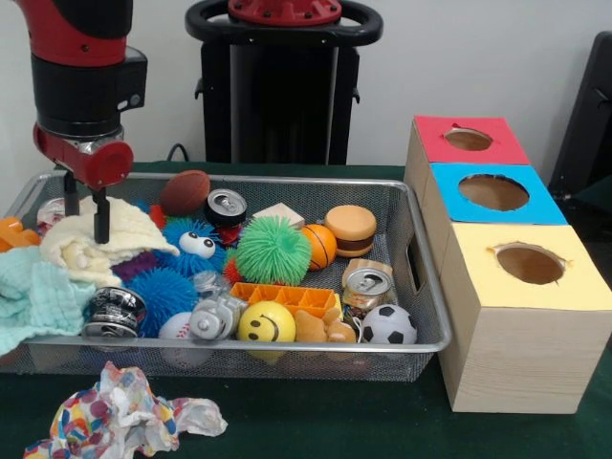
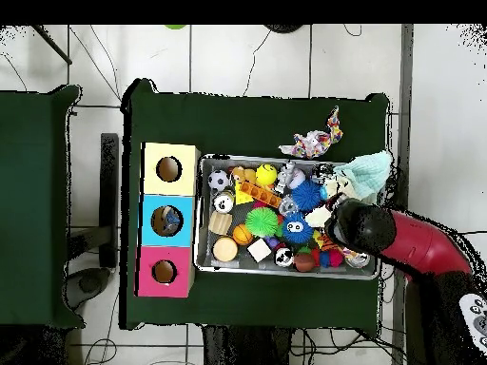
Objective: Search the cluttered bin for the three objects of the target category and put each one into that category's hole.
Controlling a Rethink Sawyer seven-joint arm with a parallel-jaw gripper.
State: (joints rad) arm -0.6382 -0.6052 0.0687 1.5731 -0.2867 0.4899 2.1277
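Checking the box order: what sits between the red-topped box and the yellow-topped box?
The blue-topped box sits between the red-topped box and the yellow-topped box; both views show it.

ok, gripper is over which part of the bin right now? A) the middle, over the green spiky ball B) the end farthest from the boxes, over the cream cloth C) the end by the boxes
B: the gripper hangs over the cream cloth at the bin's end farthest from the boxes, fingers apart.
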